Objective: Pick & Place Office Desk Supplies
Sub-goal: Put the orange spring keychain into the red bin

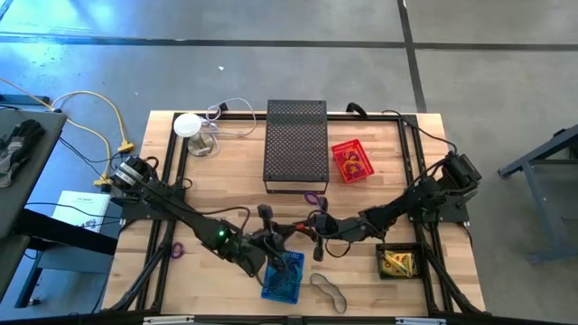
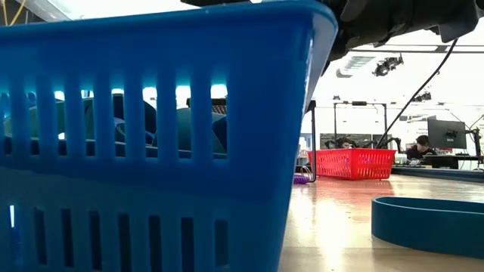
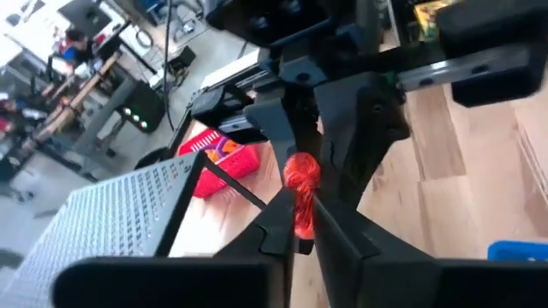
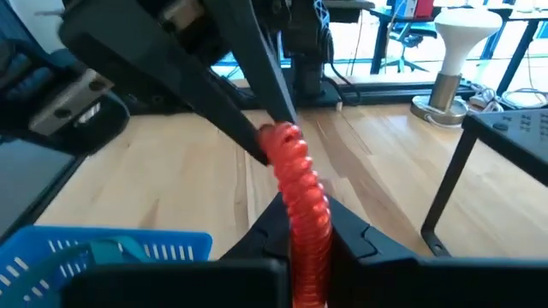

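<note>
A red spiral coil (image 1: 304, 230) hangs above the table between my two grippers, just beyond the blue basket (image 1: 283, 276). My left gripper (image 3: 298, 226) comes in from the table's left and is shut on one end of the coil. My right gripper (image 4: 306, 224) comes in from the right and is shut on the other end. Loose bands lie on the wood: a purple one (image 1: 312, 198) by the mesh box, another purple one (image 1: 176, 250) at the left, and a dark grey one (image 1: 329, 292) near the front edge. My left gripper pinches one end of the red coil (image 3: 300, 198) between its two fingers, which lie nearly level and point toward the table's right. The coil sticks out past the fingertips, clear of the table. My right gripper pinches the coil's other end (image 4: 308, 205) between its two fingers, which lie nearly level and point toward the table's left. The coil runs along the fingers and out to the left gripper's fingertips (image 4: 267, 137).
A tall black mesh box (image 1: 296, 144) stands at the far middle, with a red basket (image 1: 352, 162) to its right. A white round object with a cable (image 1: 188, 125) sits at the far left. A small tray with yellow pieces (image 1: 398, 263) is at the near right.
</note>
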Tool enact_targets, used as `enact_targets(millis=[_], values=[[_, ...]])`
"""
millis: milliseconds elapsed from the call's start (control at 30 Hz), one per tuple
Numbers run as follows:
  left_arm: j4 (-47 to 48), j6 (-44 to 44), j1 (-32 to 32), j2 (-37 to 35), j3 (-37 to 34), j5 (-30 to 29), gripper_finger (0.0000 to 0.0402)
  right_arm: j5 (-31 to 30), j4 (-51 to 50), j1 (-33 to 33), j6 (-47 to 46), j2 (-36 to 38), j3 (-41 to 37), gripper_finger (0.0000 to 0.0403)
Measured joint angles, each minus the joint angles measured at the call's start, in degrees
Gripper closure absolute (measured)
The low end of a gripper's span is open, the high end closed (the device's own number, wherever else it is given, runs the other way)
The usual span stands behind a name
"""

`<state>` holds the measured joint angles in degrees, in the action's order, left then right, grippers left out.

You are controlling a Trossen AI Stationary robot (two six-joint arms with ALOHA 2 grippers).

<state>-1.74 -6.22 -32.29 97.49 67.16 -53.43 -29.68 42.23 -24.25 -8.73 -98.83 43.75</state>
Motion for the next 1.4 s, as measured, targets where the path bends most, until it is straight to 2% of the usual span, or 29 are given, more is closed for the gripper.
enact_targets(millis=[133,267,367,467,567,700,833,933,1033,1233,1400], values=[[-0.03,-1.7,0.0,-0.01,-0.02,4.61,0.0329,-0.19,-5.02,-0.15,-0.58,0.0,0.0,0.039],[0.46,-1.16,0.39,0.0,-0.04,8.08,0.0292,-1.29,-11.4,-2.02,-5.68,0.15,0.0,0.0389],[0.59,0.28,0.85,0.02,-0.15,8.61,0.0277,-7.11,-19.84,-4.59,-9.04,2.8,0.0,0.0388],[0.61,0.49,1.34,0.01,-0.15,8.61,0.0274,-15.28,-32.81,-7.26,-14.66,8.37,0.0,0.0389],[0.62,0.92,1.71,0.02,-0.15,8.91,0.0273,-18.74,-47.86,-9.23,-24.77,14.48,0.0,0.0389],[0.66,5.18,2.02,0.02,-0.15,9.03,0.0273,-21.9,-71.22,-9.57,-44.61,20.43,0.02,0.0389],[0.79,7.61,2.78,0.02,-0.17,10.38,0.0273,-24.72,-91.84,-6.81,-63.38,22.54,0.02,0.0389],[0.83,7.78,3.63,0.02,-0.2,13.07,0.0273,-25.23,-101.3,-2.08,-71.23,22.77,0.02,0.0389],[1.29,8.22,4.22,0.02,-0.2,16.21,0.0273,-21.45,-100.57,5.43,-68.26,22.72,-0.59,0.0389],[3.88,10.96,4.55,0.04,-0.2,18.81,0.0273,-16.87,-86.8,18.95,-48.8,22.69,-1.7,0.0388],[5.8,13.71,4.24,0.04,-0.2,18.86,0.0273,-15.5,-79.78,27.45,-39.41,22.35,-1.7,0.0354]])
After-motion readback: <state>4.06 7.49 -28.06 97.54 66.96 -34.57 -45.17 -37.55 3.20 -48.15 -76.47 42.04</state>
